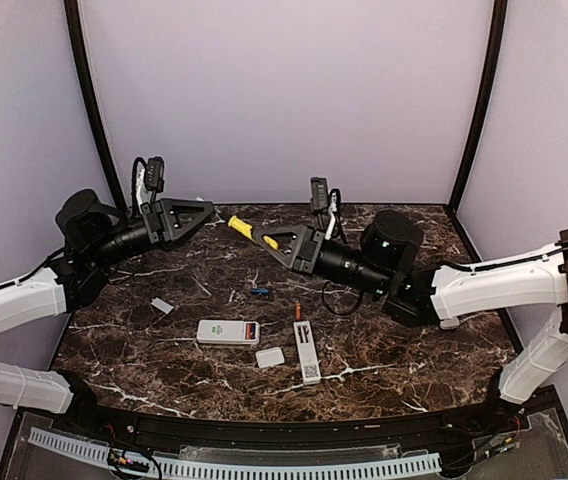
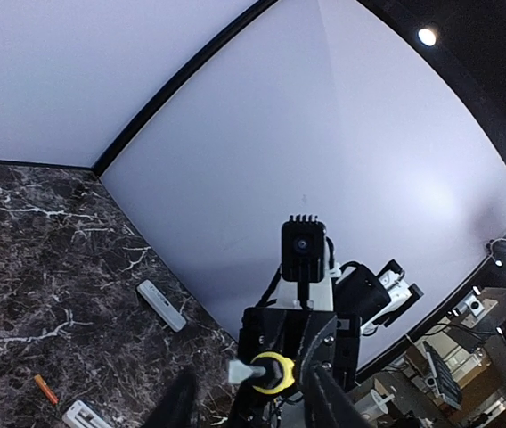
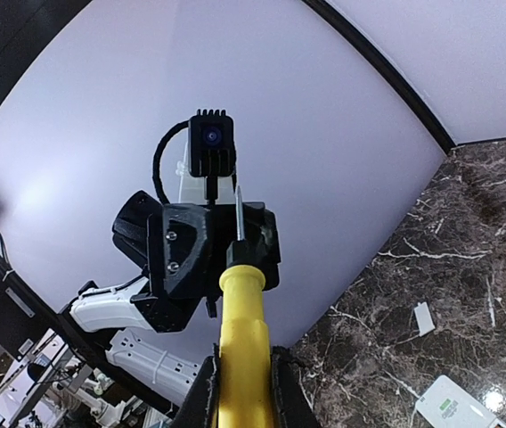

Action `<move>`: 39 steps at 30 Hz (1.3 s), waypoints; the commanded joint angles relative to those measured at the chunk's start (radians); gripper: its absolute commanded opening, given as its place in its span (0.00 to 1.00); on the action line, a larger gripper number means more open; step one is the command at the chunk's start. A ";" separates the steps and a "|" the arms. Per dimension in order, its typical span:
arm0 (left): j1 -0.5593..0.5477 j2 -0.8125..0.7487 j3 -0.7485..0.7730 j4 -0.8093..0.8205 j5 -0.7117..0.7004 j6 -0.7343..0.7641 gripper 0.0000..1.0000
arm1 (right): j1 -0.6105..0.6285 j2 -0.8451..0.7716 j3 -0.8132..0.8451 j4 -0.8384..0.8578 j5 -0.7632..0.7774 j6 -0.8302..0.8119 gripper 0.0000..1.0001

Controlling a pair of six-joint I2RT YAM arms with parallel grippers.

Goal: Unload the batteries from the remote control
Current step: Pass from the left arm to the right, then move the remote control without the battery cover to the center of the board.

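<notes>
A wide white remote control [image 1: 226, 332] lies mid-table, with something red [image 1: 252, 330] showing at its right end. A narrow white remote [image 1: 307, 352] lies to its right. A blue battery [image 1: 259, 291] and an orange battery [image 1: 297, 312] lie loose on the marble. Above the back of the table my right gripper [image 1: 274, 240] is shut on the handle of a yellow screwdriver [image 3: 242, 312]. Its metal tip [image 2: 240, 370] points between the parted fingers [image 2: 329, 401] of my left gripper [image 1: 209, 210], which is open.
One flat white cover [image 1: 270, 357] lies beside the wide remote and another [image 1: 162, 306] lies at the left. The two grippers face each other closely above the far part of the table. Walls close the back and both sides.
</notes>
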 commanded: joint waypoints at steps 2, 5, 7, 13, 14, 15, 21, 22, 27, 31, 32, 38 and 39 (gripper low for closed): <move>0.001 -0.031 0.095 -0.362 -0.048 0.245 0.67 | 0.008 -0.113 0.014 -0.189 0.150 -0.085 0.00; 0.004 -0.014 0.115 -0.490 -0.092 0.320 0.79 | 0.002 -0.173 0.003 -0.357 0.257 -0.107 0.00; 0.004 0.022 0.124 -0.548 -0.109 0.356 0.81 | -0.007 -0.208 -0.010 -0.441 0.305 -0.107 0.00; 0.006 0.181 0.112 -0.611 -0.165 0.381 0.82 | -0.037 -0.282 -0.048 -0.586 0.369 -0.095 0.00; 0.006 0.198 0.113 -0.618 -0.173 0.385 0.82 | -0.039 -0.287 -0.052 -0.598 0.373 -0.094 0.00; 0.006 0.231 0.114 -0.627 -0.186 0.385 0.82 | -0.041 -0.290 -0.054 -0.610 0.378 -0.094 0.00; 0.006 0.361 0.129 -0.626 -0.180 0.398 0.82 | -0.049 -0.271 -0.060 -0.648 0.378 -0.076 0.00; 0.006 0.375 0.132 -0.630 -0.184 0.401 0.82 | -0.051 -0.267 -0.060 -0.649 0.375 -0.073 0.00; 0.006 0.485 0.154 -0.650 -0.185 0.422 0.82 | -0.053 -0.252 -0.055 -0.662 0.365 -0.067 0.00; 0.008 0.556 0.168 -0.656 -0.173 0.430 0.82 | -0.058 -0.242 -0.056 -0.665 0.351 -0.061 0.00; 0.008 0.575 0.172 -0.656 -0.170 0.432 0.82 | -0.060 -0.240 -0.055 -0.666 0.349 -0.059 0.00; 0.008 0.638 0.200 -0.704 -0.177 0.471 0.82 | -0.067 -0.229 -0.056 -0.668 0.334 -0.048 0.00; 0.008 0.642 0.203 -0.715 -0.177 0.474 0.82 | -0.068 -0.228 -0.056 -0.670 0.333 -0.045 0.00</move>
